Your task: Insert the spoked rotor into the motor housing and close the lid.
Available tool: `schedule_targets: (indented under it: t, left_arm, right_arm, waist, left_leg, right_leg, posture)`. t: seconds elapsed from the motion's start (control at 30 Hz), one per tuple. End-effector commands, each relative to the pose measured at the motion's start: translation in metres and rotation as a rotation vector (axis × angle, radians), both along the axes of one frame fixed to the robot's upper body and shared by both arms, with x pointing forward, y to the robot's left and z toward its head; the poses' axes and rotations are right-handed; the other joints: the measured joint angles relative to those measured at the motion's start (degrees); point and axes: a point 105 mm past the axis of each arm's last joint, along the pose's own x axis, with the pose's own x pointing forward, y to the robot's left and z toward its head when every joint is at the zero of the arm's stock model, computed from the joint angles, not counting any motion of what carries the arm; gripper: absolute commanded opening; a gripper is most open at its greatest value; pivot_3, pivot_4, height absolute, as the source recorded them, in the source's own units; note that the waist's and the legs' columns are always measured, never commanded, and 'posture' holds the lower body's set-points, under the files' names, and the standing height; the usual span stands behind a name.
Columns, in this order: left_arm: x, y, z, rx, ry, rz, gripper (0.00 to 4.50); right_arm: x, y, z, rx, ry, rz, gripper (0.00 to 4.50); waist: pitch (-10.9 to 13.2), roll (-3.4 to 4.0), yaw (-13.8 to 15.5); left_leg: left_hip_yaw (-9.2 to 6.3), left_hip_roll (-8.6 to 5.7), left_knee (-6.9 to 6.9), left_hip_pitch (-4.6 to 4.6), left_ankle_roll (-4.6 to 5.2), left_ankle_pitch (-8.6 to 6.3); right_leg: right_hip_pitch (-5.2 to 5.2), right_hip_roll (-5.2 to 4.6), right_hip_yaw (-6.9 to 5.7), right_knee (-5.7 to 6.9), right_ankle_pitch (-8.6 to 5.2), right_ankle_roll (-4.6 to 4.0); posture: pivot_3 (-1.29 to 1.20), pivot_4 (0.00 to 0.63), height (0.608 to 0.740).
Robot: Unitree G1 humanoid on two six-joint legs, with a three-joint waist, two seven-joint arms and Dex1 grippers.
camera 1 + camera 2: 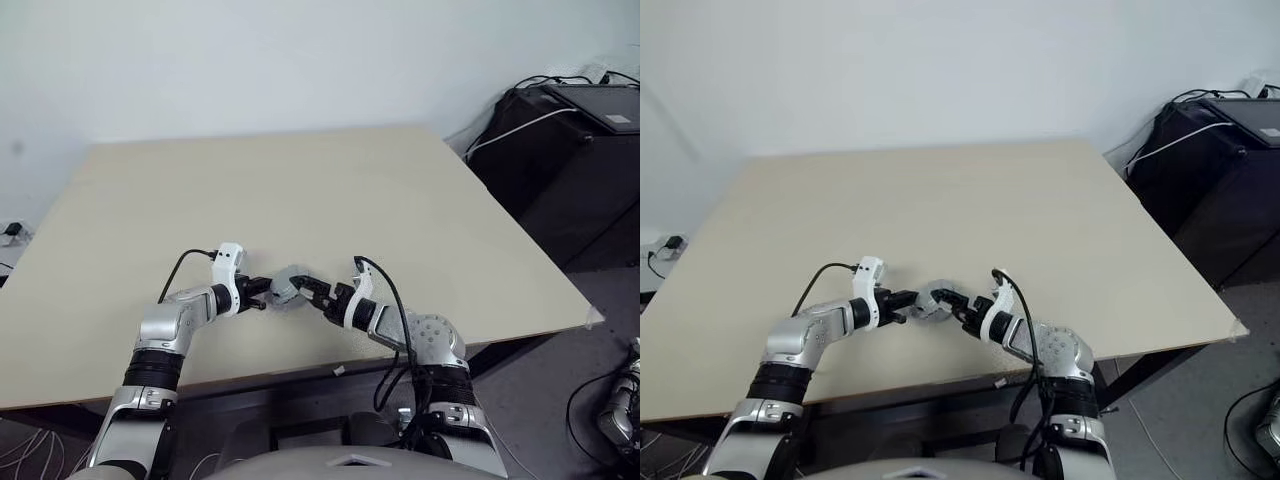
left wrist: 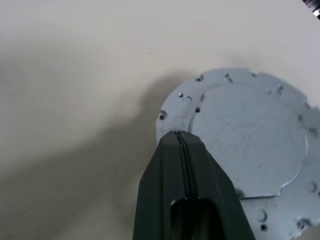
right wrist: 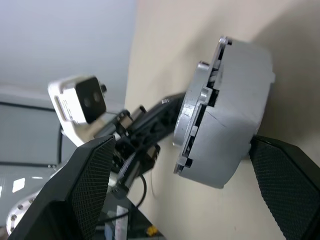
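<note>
The left gripper [image 2: 182,137], its fingers pressed tight together, touches its tip to the flat face of the grey assembled motor housing [image 2: 250,145], low in the frame's centre. The right gripper [image 3: 180,165] stands spread wide, one finger [image 3: 90,185] on each side of that round part, whose lid [image 3: 197,110] sits closed on it. Both meet above the pale table [image 1: 330,190], near its front edge.

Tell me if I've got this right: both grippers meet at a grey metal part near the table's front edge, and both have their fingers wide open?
Not quite. Only the right gripper is open, its fingers spread either side of the grey part, as the right wrist view shows. The left gripper is shut, fingers pressed together, in the left wrist view. They do meet near the table's front edge.
</note>
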Motion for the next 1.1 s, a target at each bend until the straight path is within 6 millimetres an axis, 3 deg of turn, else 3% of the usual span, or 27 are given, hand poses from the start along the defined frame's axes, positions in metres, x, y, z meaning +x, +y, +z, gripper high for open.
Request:
schedule_targets:
  t: [0.03,0.2,0.37,0.47,0.7,0.77,1.1]
  left_arm:
    - [-0.015,-0.02,-0.016,-0.02,0.075,-0.069,0.0]
    - [-0.015,-0.02,-0.016,-0.017,0.073,-0.064,0.0]
    - [-0.015,-0.02,-0.016,-0.016,0.071,-0.065,0.0]
    - [-0.015,-0.021,-0.016,-0.017,0.071,-0.064,0.0]
    - [-0.014,-0.021,-0.016,-0.021,0.068,-0.059,0.0]
    - [-0.014,-0.021,-0.016,-0.023,0.067,-0.058,0.0]
    - [-0.015,-0.022,-0.017,-0.023,0.065,-0.058,0.0]
  right_arm:
    - [0.002,0.034,0.03,0.094,-0.082,0.049,4.46]
    - [-0.002,0.038,0.016,0.009,-0.046,0.08,4.46]
    - [-0.006,0.041,0.017,0.015,-0.043,0.105,4.46]
    - [-0.006,0.042,0.017,0.02,-0.041,0.103,3.89]
    - [-0.008,0.039,0.014,0.009,-0.028,0.096,1.71]
    - [-0.009,0.039,0.012,-0.002,-0.023,0.099,1.33]
    - [-0.01,0.037,0.006,-0.075,-0.048,0.093,1.27]
  waist:
    - [0.0,0.0,0.02]
    - [0.0,0.0,-0.14]
    - [-0.01,0.0,-0.2]
    - [0.0,0.0,-0.23]
    - [0.0,0.0,-0.15]
    - [-0.01,-0.01,-0.19]
    - [-0.02,0.02,-0.12]
  left_leg:
    - [0.0,-0.01,-0.01,0.0,0.0,-0.01]
    - [0.01,0.0,-0.04,0.0,-0.01,-0.02]
    - [0.02,0.03,-0.02,0.01,-0.01,-0.02]
    - [0.02,0.04,-0.02,0.02,-0.01,-0.02]
    - [0.02,0.04,-0.03,0.01,-0.01,-0.02]
    - [0.01,0.05,-0.01,0.02,-0.01,-0.01]
    - [0.01,0.05,0.02,0.08,-0.01,-0.01]
  right_leg:
    - [0.01,0.0,0.0,0.0,-0.01,0.0]
    - [0.06,0.0,0.01,0.02,-0.04,-0.02]
    - [0.06,0.03,0.01,0.03,-0.04,-0.02]
    - [0.06,0.04,0.01,0.03,-0.04,-0.01]
    - [0.07,0.05,0.02,0.03,-0.04,-0.02]
    - [0.06,0.06,0.01,0.03,-0.04,-0.02]
    - [0.05,0.06,0.02,0.06,-0.03,-0.01]
  posture:
    - [0.0,0.0,0.74]
    - [0.0,0.0,0.74]
    - [0.0,0.0,0.74]
    - [0.0,0.0,0.74]
    - [0.0,0.0,0.74]
    - [0.0,0.0,0.74]
    - [0.0,0.0,0.74]
